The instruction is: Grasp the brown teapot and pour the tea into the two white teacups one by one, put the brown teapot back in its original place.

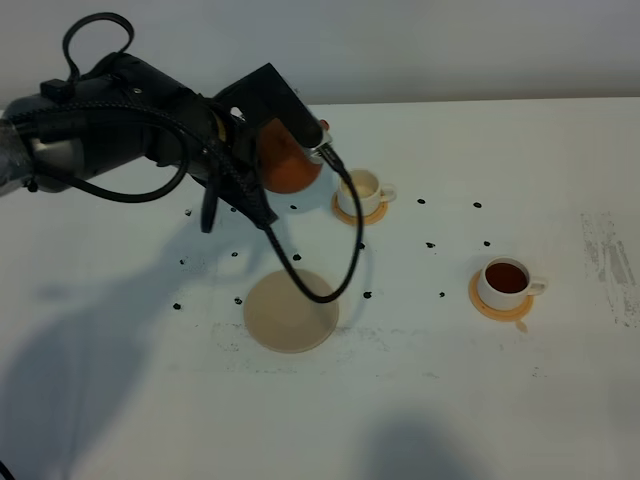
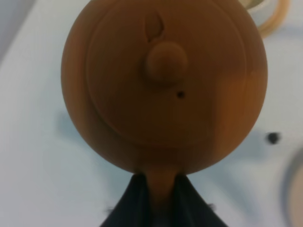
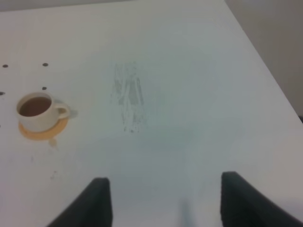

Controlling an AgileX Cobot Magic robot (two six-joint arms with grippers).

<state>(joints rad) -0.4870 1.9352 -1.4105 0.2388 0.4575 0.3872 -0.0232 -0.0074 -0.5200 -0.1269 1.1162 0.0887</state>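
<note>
The brown teapot (image 1: 288, 160) hangs in the air at the back of the table, just left of the far white teacup (image 1: 362, 188). My left gripper (image 2: 161, 184) is shut on the teapot's handle; the left wrist view looks down on the lid and knob (image 2: 165, 61). The far teacup stands on its orange coaster (image 1: 360, 213) and looks pale inside. The near-right teacup (image 1: 506, 279) holds dark tea on its coaster (image 1: 497, 308); it also shows in the right wrist view (image 3: 35, 109). The pale beige mat (image 1: 291, 310) lies bare. My right gripper (image 3: 168, 203) is open and empty over the table's right part.
Small black dots (image 1: 430, 245) are scattered over the white table (image 1: 450, 400). A scuffed patch (image 1: 605, 260) lies near the right edge. The left arm and its black cable (image 1: 330, 290) hang over the back left, above the mat.
</note>
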